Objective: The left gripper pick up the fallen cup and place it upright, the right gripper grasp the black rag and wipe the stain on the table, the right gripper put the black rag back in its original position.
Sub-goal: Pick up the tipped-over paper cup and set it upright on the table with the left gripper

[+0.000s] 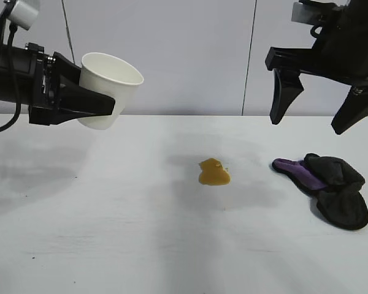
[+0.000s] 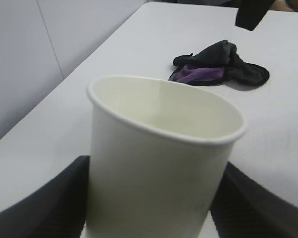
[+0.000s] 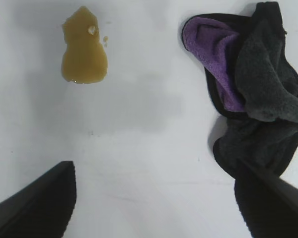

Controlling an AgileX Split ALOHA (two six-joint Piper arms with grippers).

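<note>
The left gripper [image 1: 104, 105] held the white paper cup [image 1: 107, 89] in the air above the left part of the counter [image 1: 110, 245], its jaws clamped on the cup's sides, the mouth tilted up and to the right. The right gripper [image 1: 319, 119] hung above the black rag [image 1: 331, 184], jaws spread apart and holding nothing. The rag lay crumpled on the counter's right side, purple patch showing, with the yellowish-brown stain [image 1: 213, 173] near it toward the middle.
</note>
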